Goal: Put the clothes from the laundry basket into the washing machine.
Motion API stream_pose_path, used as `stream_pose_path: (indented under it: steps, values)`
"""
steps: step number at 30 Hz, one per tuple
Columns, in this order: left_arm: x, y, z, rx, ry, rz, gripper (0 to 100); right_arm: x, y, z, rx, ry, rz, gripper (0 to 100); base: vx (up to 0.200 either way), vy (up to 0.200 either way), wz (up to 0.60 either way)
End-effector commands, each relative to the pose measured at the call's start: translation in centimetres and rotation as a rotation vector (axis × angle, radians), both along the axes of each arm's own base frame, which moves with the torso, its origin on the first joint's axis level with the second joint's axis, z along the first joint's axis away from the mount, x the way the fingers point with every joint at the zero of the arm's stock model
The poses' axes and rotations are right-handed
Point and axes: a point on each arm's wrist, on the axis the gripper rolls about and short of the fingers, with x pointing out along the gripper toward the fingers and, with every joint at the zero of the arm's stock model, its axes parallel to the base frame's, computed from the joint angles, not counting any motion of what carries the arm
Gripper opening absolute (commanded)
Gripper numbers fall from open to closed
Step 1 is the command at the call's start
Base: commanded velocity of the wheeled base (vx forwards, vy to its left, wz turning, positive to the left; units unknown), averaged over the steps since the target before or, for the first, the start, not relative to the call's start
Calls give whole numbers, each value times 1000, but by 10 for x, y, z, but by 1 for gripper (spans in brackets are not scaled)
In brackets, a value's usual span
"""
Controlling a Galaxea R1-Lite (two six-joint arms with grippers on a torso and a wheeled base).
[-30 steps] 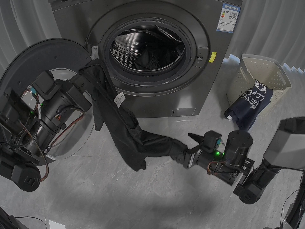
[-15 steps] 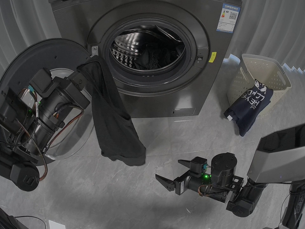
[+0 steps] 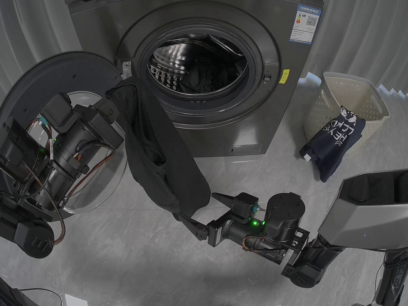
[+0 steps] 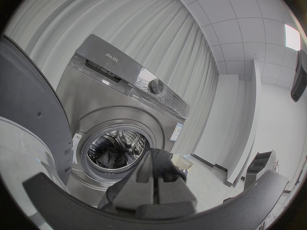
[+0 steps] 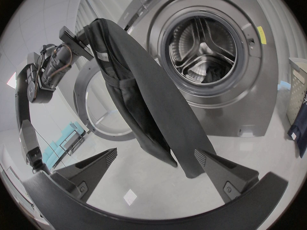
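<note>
A black garment (image 3: pixel 157 149) hangs from my left gripper (image 3: pixel 111 103), which is shut on its top edge just left of the washing machine's drum opening (image 3: pixel 197 71). In the left wrist view the fingers (image 4: pixel 140 179) pinch the black cloth (image 4: pixel 163 160). The garment's lower end dangles between the spread fingers of my open right gripper (image 3: pixel 199 209), low over the floor in front of the machine. In the right wrist view the garment (image 5: pixel 150 96) hangs between the two fingers (image 5: pixel 220 170) untouched. A navy printed shirt (image 3: pixel 335 143) drapes over the rim of the cream laundry basket (image 3: pixel 374 103).
The machine's round door (image 3: pixel 55 77) stands swung open at the left, behind my left arm. Dark clothes (image 3: pixel 204 79) lie inside the drum. The basket stands on the floor right of the machine. Grey floor (image 3: pixel 140 256) lies bare in front.
The right gripper let go of the garment's lower end, dropped back, then came forward again, open around the hanging hem. The garment swung down to hang from the left gripper alone.
</note>
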Motion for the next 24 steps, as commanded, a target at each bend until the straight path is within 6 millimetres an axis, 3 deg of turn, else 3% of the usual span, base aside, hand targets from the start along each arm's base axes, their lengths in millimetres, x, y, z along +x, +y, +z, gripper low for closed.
stream_pose_path:
  steps: [1,4,19,20,24]
  values:
    - [2,-1,-2,1,10,4,0,1,23,4,49,-38,40,100,0,0,0]
    - [2,-1,-3,3,10,3,0,3,30,9,73,-58,49,100,0,0,0]
    - [-4,-5,1,-5,-1,-18,0,57,65,-6,154,-147,11,100,0,0,0]
    - [-3,-4,1,-5,-1,-16,0,58,67,-6,162,-154,11,0,0,0,0]
    - [-3,-4,0,-3,1,-16,0,64,72,4,204,-193,9,0,0,0,0]
